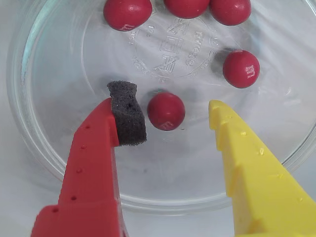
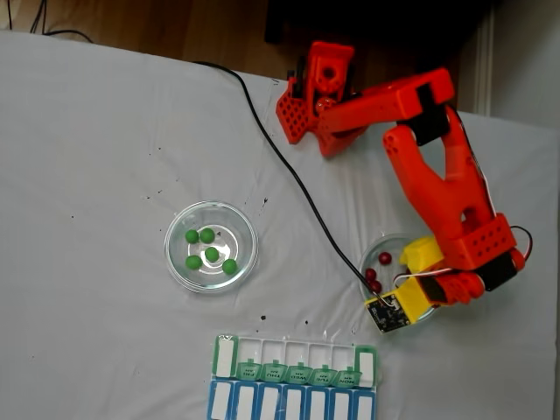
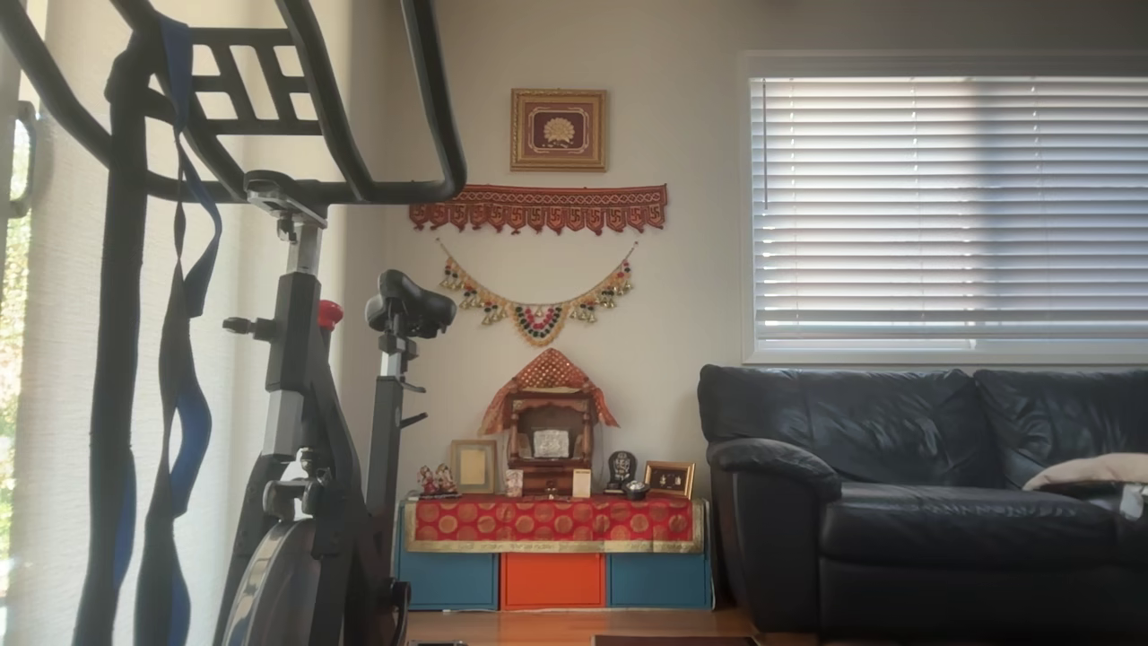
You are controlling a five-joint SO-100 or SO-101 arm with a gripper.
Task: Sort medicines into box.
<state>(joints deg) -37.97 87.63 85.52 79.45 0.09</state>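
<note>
In the wrist view my gripper [image 1: 167, 104] is open and low inside a clear glass dish [image 1: 59, 163]. One dark red medicine ball [image 1: 166, 111] lies between the red finger's dark foam pad [image 1: 127, 116] and the yellow finger [image 1: 232, 143], with a narrow gap at the pad and a wider one at the yellow finger. Several more red balls [image 1: 241, 69] lie farther back in the dish. In the fixed view the gripper [image 2: 398, 267] hangs over the right dish [image 2: 378, 245] with red balls [image 2: 385, 258]. The box [image 2: 293, 385], with green and blue lids, lies at the bottom edge.
A second glass dish [image 2: 179, 271] with several green balls [image 2: 211, 254] stands left of centre on the white cloth [image 2: 87, 175]. A black cable [image 2: 289, 166] runs from the table's edge to the wrist camera board [image 2: 385, 313]. The other view shows a living room.
</note>
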